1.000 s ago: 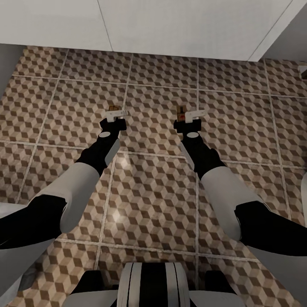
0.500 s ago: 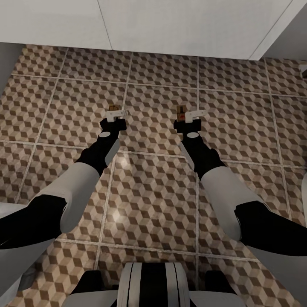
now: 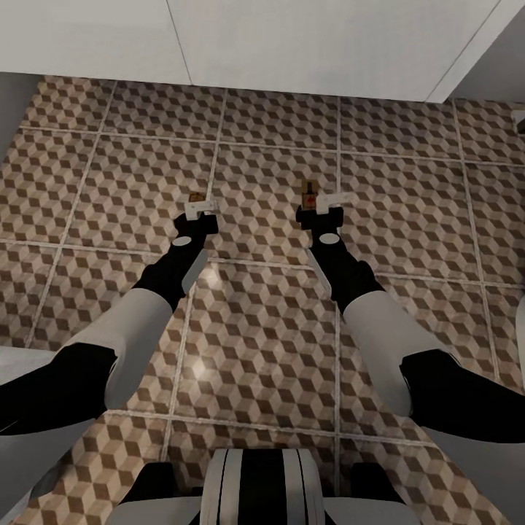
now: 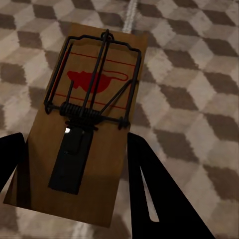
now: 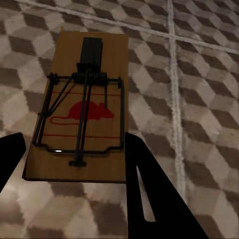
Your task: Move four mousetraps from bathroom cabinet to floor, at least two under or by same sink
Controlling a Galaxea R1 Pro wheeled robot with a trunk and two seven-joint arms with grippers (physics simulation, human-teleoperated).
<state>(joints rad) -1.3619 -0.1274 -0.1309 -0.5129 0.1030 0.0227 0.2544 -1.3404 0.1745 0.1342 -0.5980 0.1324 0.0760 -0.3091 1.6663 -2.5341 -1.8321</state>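
Two mousetraps, small brown boards with a red mouse mark and dark wire, are held low over the bathroom floor (image 3: 262, 328). My left gripper (image 3: 198, 208) is shut on one mousetrap (image 3: 195, 197) (image 4: 84, 124), its dark fingers (image 4: 149, 189) against the board's long sides. My right gripper (image 3: 321, 206) is shut on the other mousetrap (image 3: 309, 191) (image 5: 82, 114), its fingers (image 5: 149, 194) pressed to both edges. I cannot tell whether either board touches the tiles. The cabinet is in view.
White flat-fronted units (image 3: 292, 44) run along the far edge of the floor. A grey surface (image 3: 11, 109) stands at the far left. My own base (image 3: 255, 488) is at the near edge. Patterned tiles stretch between and around both arms.
Both arms have dropped a little toward the floor with their mousetraps, the left one more. Slightly more of the right board now shows past the fingers in the head view.
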